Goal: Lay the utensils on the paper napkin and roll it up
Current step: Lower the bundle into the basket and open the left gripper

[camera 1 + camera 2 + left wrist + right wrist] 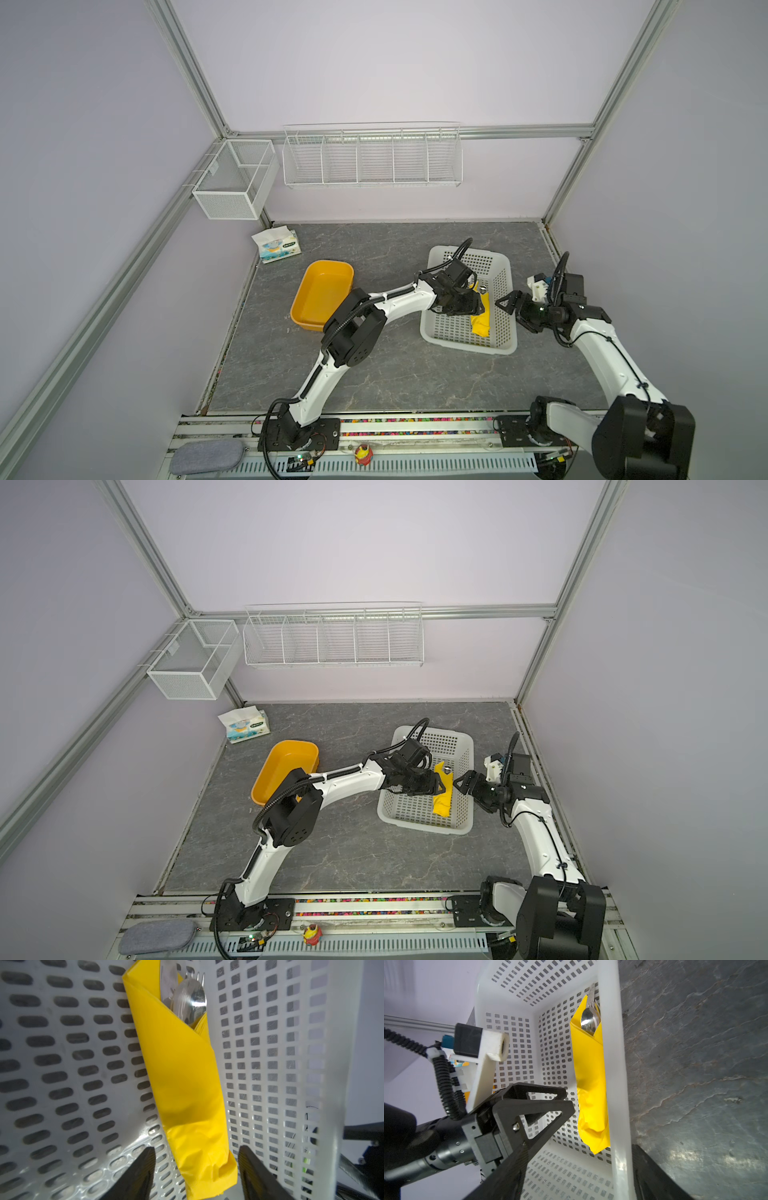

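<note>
The paper napkin (481,323) (182,1084) is lying as a narrow yellow roll inside the white basket (465,347) (616,1064), on its floor and right along the side wall that is nearer to the right arm. The utensils (191,999) (589,1020) are sitting wrapped inside it; a spoon bowl, fork tines and one more silver blade are sticking out of the far, open end of the roll. The other end is looking a little crumpled. The left gripper (482,306) (196,1150) is reaching over the basket with its two fingers spread, one on each side of the crumpled end; in the left wrist view a small gap is showing on both sides, so it is not squeezing the paper. The right gripper (505,302) (581,1147) is hanging over the basket's right rim, its fingers also standing wide apart and carrying nothing. An orange-yellow tray (328,266) and a tissue pack (276,246) are resting well apart from the basket, on the left part of the grey table (395,374).
</note>
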### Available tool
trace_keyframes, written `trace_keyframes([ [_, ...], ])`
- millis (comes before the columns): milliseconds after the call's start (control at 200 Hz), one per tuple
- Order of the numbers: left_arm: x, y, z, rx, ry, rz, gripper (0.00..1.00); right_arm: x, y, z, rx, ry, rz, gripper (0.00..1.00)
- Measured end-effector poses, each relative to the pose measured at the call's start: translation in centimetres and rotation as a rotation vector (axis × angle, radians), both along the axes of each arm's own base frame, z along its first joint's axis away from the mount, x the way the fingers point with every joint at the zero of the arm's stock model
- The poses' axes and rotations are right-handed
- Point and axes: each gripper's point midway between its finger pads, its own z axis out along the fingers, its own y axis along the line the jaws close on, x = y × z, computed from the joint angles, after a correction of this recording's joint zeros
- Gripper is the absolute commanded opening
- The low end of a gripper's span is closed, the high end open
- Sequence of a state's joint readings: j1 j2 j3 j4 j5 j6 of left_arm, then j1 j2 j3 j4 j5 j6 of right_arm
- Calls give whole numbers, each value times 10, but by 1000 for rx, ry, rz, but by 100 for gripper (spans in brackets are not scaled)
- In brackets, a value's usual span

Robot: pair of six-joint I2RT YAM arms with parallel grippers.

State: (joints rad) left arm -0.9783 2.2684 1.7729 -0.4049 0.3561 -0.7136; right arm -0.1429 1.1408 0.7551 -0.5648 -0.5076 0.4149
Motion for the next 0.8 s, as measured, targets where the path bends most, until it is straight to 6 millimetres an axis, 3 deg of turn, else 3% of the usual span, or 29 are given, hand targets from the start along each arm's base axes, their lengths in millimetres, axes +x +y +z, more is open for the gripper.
trace_keyframes([
  [260,-13,-1,-8,28,17,-25,50,0,-1,1,-7,-4,-4,80],
  [400,-17,-1,-23,65,30,-39,39,0,-1,1,-7,-4,-4,80],
  [640,-17,-4,-29,117,33,-54,16,0,-2,0,-10,-3,-6,80],
  [800,-18,-3,-29,118,39,-60,17,0,-2,0,-12,-2,-7,80],
])
